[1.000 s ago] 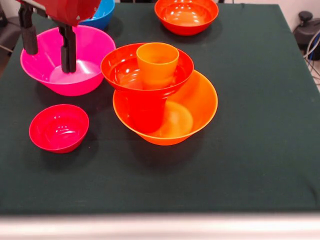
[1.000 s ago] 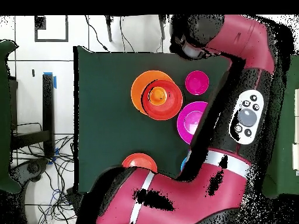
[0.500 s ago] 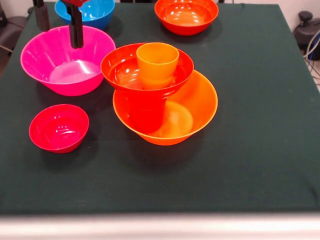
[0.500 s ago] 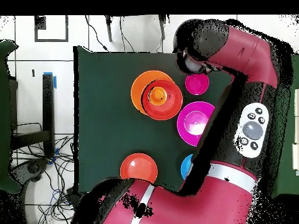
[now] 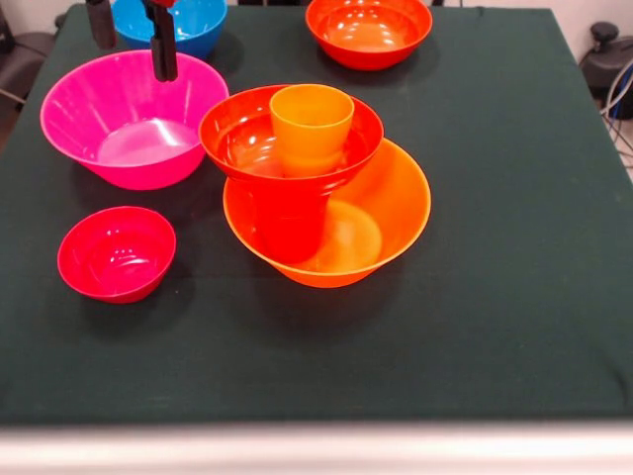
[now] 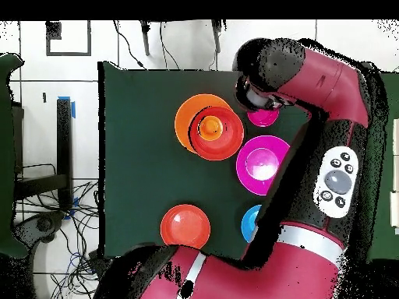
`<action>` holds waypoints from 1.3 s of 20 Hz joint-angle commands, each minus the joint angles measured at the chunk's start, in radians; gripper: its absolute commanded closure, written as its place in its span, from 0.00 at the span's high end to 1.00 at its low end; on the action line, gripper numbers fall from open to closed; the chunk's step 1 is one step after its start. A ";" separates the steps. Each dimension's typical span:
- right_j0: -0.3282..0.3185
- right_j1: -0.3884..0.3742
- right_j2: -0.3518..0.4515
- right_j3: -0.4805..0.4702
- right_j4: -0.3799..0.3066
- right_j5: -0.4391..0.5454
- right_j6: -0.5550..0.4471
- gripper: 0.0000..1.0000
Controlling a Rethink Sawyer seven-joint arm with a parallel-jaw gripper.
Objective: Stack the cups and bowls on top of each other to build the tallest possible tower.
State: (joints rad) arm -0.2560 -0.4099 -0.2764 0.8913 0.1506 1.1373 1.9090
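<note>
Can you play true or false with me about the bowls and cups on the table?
1. The orange cup sits inside a red-orange bowl. True.
2. The pink bowl has a cup in it. False: it is empty.
3. The tower rests in the widest orange bowl. True.
4. The crimson bowl is stacked on the tower. False: it sits alone on the dark green table.
5. The gripper holds a blue bowl. False: its fingers are apart and empty, high above the table near the crimson bowl.
</note>
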 commanded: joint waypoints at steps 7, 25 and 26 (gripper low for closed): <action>0.013 0.038 0.094 0.101 -0.031 -0.035 0.032 1.00; -0.006 0.113 0.104 0.122 -0.013 -0.181 0.077 1.00; -0.004 0.116 0.099 0.123 -0.013 -0.184 0.086 1.00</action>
State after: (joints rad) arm -0.2560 -0.3536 -0.2764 0.8967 0.1506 1.0050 1.9090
